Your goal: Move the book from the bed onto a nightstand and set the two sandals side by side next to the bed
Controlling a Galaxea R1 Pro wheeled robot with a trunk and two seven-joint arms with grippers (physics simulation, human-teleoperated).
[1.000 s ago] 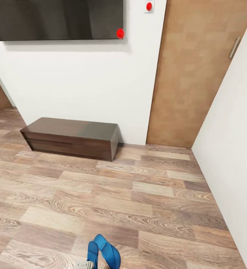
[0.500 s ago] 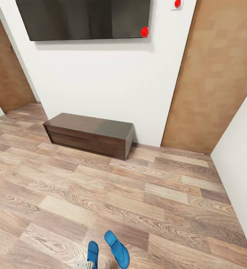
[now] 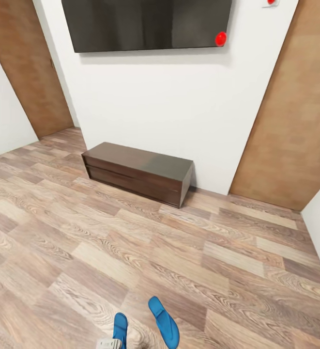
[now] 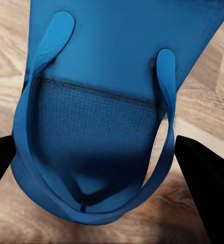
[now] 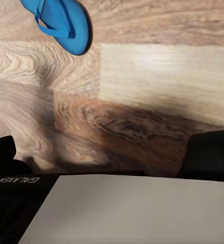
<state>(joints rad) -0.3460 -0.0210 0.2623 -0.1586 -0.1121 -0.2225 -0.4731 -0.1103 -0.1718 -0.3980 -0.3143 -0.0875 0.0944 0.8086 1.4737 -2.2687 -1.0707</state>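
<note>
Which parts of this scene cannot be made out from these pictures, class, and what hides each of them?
- Held sandal, head view: the lower part is cut off by the bottom edge.
- Same sandal, left wrist view: the heel end runs past the picture's edge.
- Left gripper's hold: its fingers are dark shapes at the picture's borders; contact unclear.
- Second sandal, right wrist view: cut off by the frame edge.

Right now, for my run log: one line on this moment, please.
left gripper: shut on bright blue flip-flop sandal | right gripper: open, empty | second blue sandal: on wood-plank floor
</note>
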